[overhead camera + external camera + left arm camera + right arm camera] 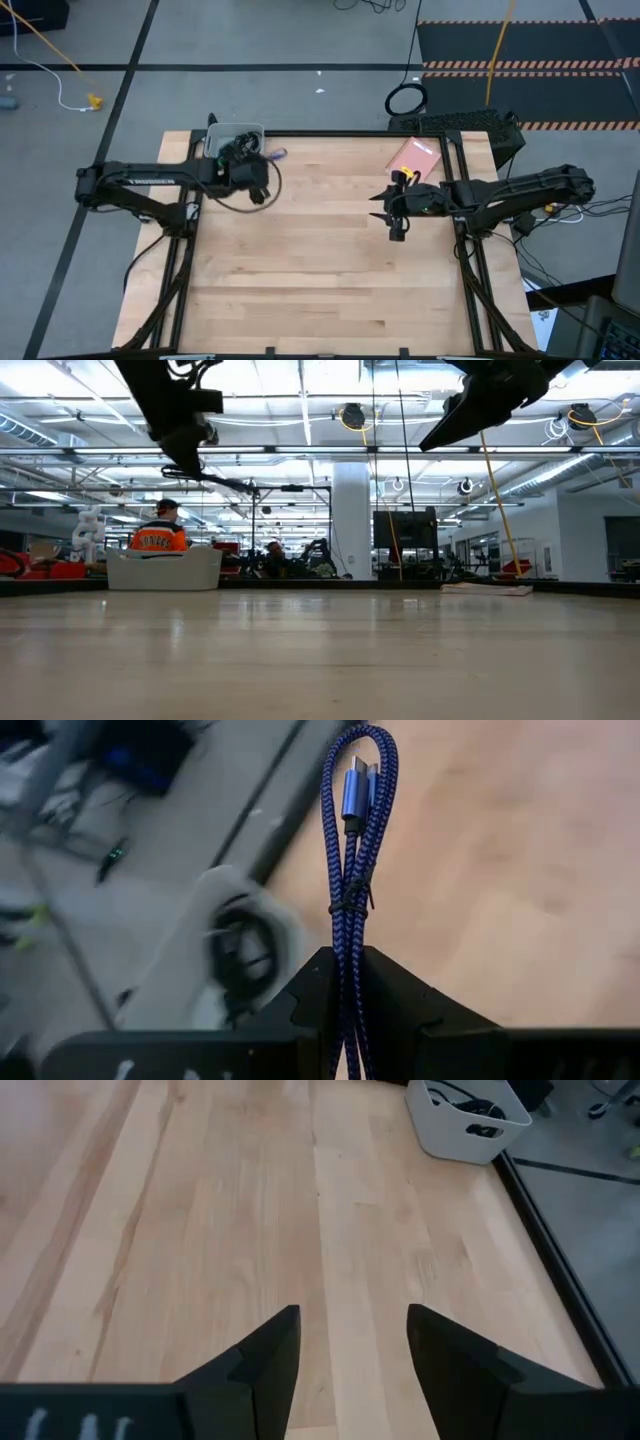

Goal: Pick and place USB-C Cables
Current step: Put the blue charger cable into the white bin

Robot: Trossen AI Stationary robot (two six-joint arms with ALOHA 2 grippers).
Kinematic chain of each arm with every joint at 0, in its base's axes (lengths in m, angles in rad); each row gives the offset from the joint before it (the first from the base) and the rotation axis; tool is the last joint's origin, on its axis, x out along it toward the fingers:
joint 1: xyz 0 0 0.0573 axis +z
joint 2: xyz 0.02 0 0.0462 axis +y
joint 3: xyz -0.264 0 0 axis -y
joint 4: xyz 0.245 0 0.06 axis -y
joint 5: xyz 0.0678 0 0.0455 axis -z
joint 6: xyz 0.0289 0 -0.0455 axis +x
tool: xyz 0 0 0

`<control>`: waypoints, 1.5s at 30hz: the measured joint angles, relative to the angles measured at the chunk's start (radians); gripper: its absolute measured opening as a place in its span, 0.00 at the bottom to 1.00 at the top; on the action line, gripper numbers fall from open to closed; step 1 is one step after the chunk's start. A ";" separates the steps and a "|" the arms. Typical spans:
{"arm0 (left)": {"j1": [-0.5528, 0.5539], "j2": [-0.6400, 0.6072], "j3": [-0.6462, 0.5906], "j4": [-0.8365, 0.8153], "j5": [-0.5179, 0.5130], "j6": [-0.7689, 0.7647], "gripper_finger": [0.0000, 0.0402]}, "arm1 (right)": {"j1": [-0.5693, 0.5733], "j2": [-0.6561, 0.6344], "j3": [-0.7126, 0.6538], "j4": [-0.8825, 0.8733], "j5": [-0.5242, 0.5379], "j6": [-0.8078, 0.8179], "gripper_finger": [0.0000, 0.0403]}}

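A blue-purple braided USB-C cable [352, 850], folded into a narrow bundle and tied at its middle, sticks out of my shut left gripper [345, 960]. Its silver plugs [356, 790] are at the free end. In the high view the left gripper [258, 165] hovers by the right rim of a white bin [240, 128] at the table's far left corner, with the cable [276, 155] beyond it. Black cables [240, 955] lie coiled in the bin. My right gripper [350, 1350] is open and hangs over bare wood on the table's right side [397, 215]. My left gripper pinches the blue-purple cable bundle between its two fingers, just below the tie [347, 935], with several strands together. The fingers lie along the bundle, which juts straight out past the fingertips. The cable is lifted clear of the table and the bin.
A red flat packet [415, 158] lies at the table's far right, behind the right arm. A dark cable ring [405, 100] and a yellow cord [60, 50] lie on the floor beyond the table. In the low view, a person in an orange shirt [160, 540] sits behind the bin [165, 570].
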 joint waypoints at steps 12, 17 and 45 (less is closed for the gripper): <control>0.317 -0.029 -0.103 0.021 -0.003 0.161 0.12 | 0.000 0.000 0.000 -0.019 -0.002 0.010 0.44; 0.404 -0.029 -0.182 0.067 0.013 0.216 0.12 | 0.000 0.000 0.000 -0.030 -0.003 0.025 0.44; 0.581 -0.023 -0.370 0.409 0.177 0.442 0.12 | 0.000 0.000 0.000 0.007 -0.001 0.009 0.44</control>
